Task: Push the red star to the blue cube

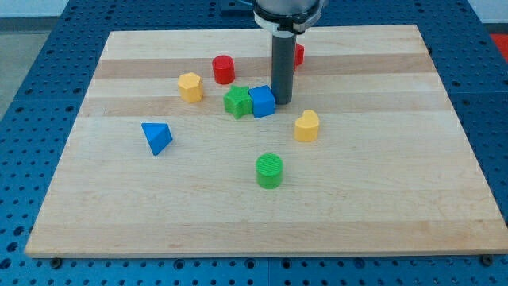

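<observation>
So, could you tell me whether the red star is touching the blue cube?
Cannot tell: the rod hides most of the red star; my tip sits beside the blue cube.

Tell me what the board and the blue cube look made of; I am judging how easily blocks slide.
The board looks like pale wood: lengthwise grain and plank bands show, with a smooth, matte finish. The blue cube looks like moulded or printed plastic, evenly coloured, with a slight sheen; which of the two I cannot tell. My tip stands right beside the cube, on the view's right.
</observation>
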### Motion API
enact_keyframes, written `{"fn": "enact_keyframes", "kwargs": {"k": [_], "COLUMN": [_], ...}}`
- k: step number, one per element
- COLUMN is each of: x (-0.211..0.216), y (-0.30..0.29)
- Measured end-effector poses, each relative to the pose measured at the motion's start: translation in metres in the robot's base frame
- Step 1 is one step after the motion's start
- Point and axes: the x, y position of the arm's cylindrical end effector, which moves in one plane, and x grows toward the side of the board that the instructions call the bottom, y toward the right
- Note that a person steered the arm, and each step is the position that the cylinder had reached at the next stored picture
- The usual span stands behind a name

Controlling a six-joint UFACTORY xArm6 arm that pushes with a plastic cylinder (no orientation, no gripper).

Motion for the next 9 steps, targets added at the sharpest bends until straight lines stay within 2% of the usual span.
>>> {"fn": "enact_keyframes", "kwargs": {"k": [3, 4, 5, 7, 9], "x": [-0.054, -0.085, -0.105, -0.133, -0.119], "y": [0.069, 0.081, 0.08, 0.008, -0.001]}}
